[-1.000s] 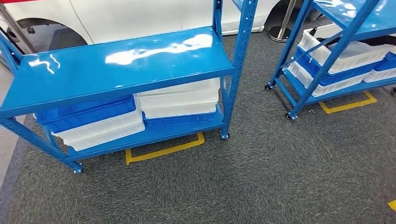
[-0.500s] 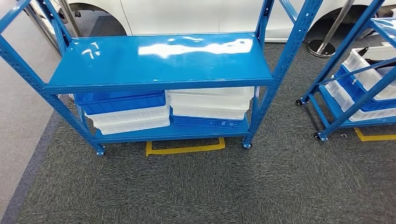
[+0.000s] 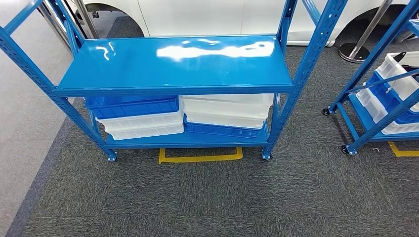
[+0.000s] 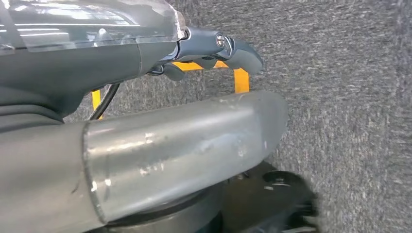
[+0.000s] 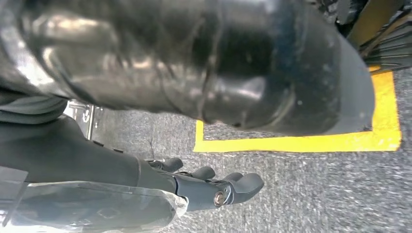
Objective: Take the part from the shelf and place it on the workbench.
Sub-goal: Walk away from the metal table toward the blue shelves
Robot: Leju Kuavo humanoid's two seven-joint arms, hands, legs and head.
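Blue shelf (image 3: 175, 61) fills the upper centre of the head view, its top board bare.
Stacked white and blue trays (image 3: 143, 118) sit under it; the part cannot be made out, perhaps lying in one. Both arms hang toward the carpet, likely because nothing is within reach: left hand (image 4: 214, 53) and right hand (image 5: 214, 187) hold nothing, fingers loosely apart.
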